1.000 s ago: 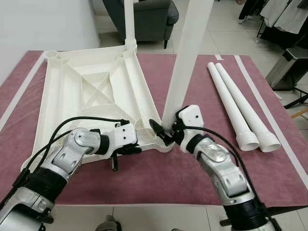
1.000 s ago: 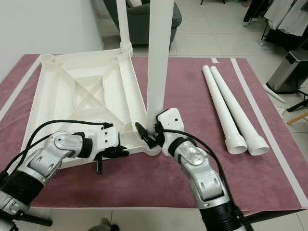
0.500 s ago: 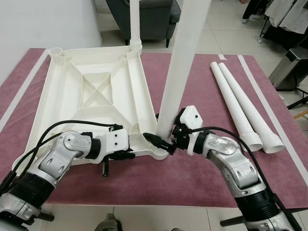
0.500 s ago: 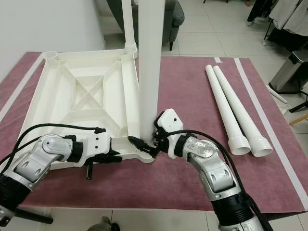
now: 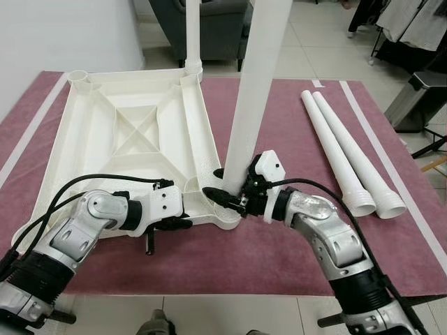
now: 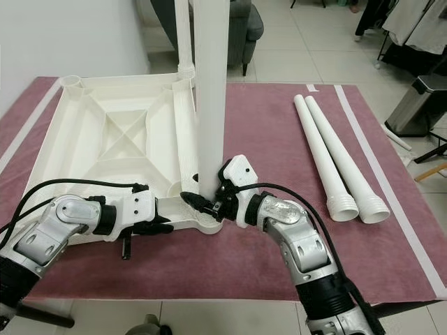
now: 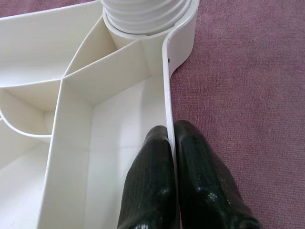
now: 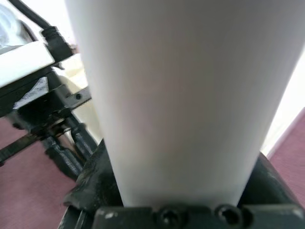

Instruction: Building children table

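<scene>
While the right tool [image 5: 234,197] clasps the upright leg [image 5: 255,98] low down, just above the corner socket [image 7: 143,19], the left tool [image 7: 172,157] pinches the thin rim of the upside-down tabletop [image 5: 126,139], one finger on each side of the wall. Hollow white plastic like this is probably light and stiff but smooth, so the tall leg may slip or lever sideways; a low hold near the threaded end looks wisest. A second leg [image 5: 193,35] already stands at the far corner, and two spare legs [image 5: 349,153] lie on the bench [image 5: 293,258], well apart from the right tool.
</scene>
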